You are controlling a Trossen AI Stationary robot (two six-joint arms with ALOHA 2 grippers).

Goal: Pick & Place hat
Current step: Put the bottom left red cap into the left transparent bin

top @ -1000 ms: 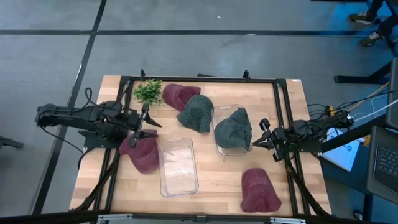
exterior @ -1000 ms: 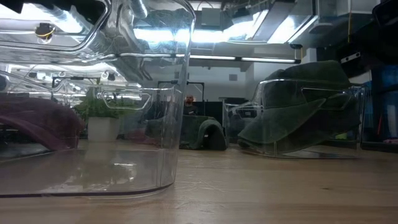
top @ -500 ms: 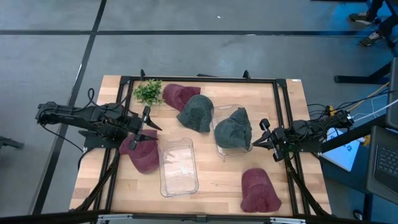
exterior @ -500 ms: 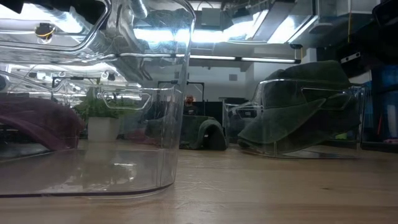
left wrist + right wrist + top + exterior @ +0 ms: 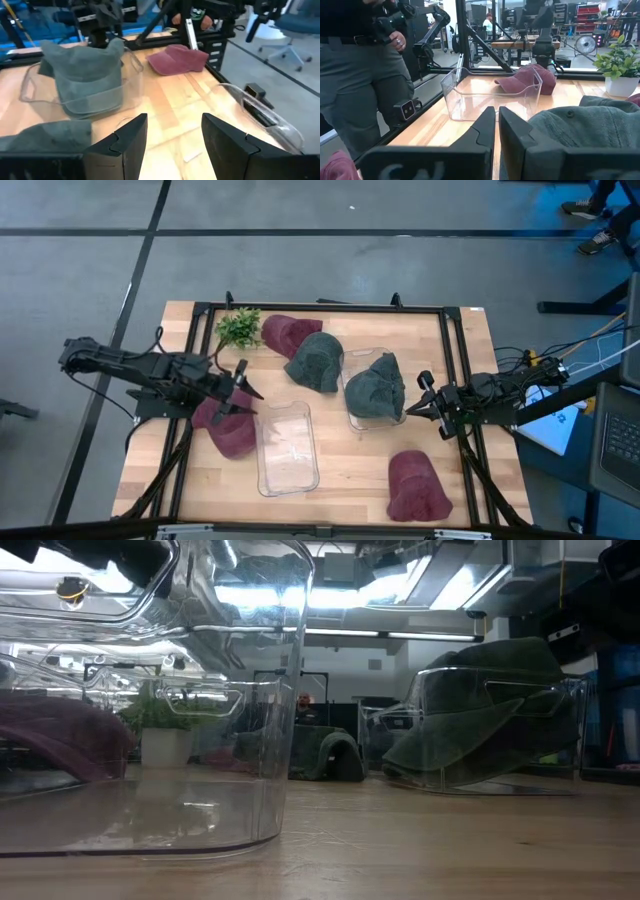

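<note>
While our left gripper (image 5: 243,392) hovers with its fingers spread over the maroon hat (image 5: 232,430) lying just beside the empty clear bin (image 5: 287,447), we judge it is lining up a pick. Our right gripper (image 5: 421,400) waits pinched shut, holding nothing, beside the other bin (image 5: 352,415), which already holds a grey-green hat (image 5: 376,389).

Bright, even overhead light; ceiling strip lamps (image 5: 400,635) glare through the clear plastic bin (image 5: 150,690), which looms blurred and distorted.
</note>
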